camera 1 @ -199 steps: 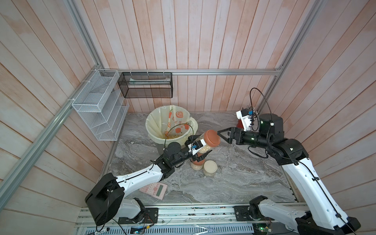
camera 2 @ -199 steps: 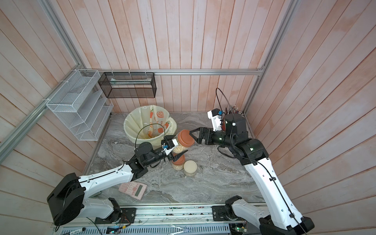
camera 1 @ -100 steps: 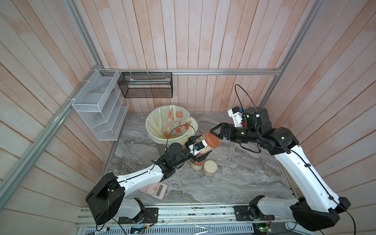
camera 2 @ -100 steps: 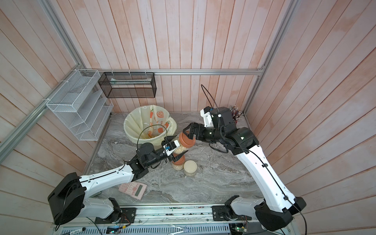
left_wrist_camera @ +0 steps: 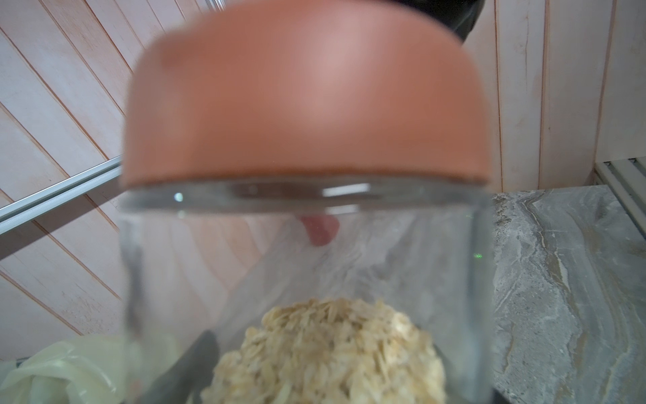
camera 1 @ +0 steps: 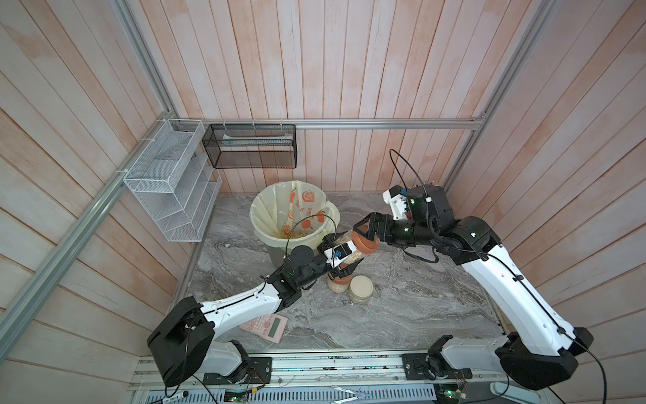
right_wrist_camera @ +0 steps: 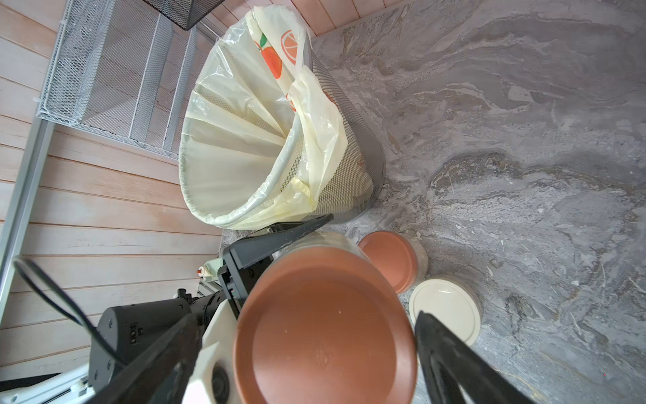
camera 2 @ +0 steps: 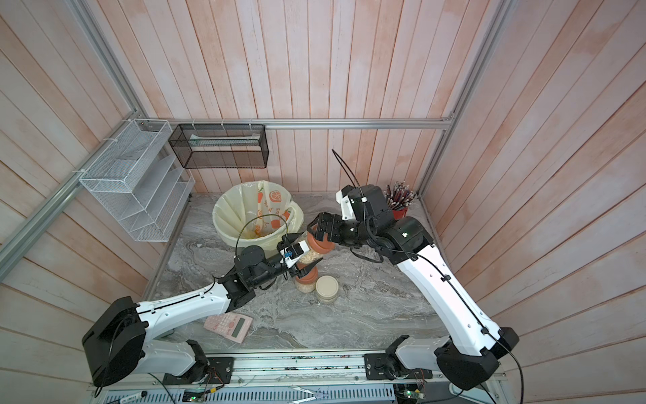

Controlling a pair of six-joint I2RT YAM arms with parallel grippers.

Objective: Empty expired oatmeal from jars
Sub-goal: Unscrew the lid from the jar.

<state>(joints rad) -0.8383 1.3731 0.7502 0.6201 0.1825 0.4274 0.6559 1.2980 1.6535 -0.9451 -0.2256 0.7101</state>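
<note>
Oatmeal [left_wrist_camera: 325, 353], pale, flaky, in 1 tilted clear jar [left_wrist_camera: 304, 252] pinched by left gripper [camera 1: 349, 249]; right gripper [right_wrist_camera: 307, 323] spread around terracotta lid [camera 1: 365, 242].

We look down into a softly, evenly lit booth walled on three sides with pale pinkish wooden planks [camera 1: 314, 70], where aluminium rails [camera 1: 384, 124] run up the corners and across the back wall. We see a white wire rack [camera 1: 167, 189] with tiered compartments on the left wall and, just beside it, a black mesh basket [camera 1: 250, 150] hanging from the back rail. Below lies a grey marble-patterned tabletop [camera 1: 402, 300] with pale veins.
</note>
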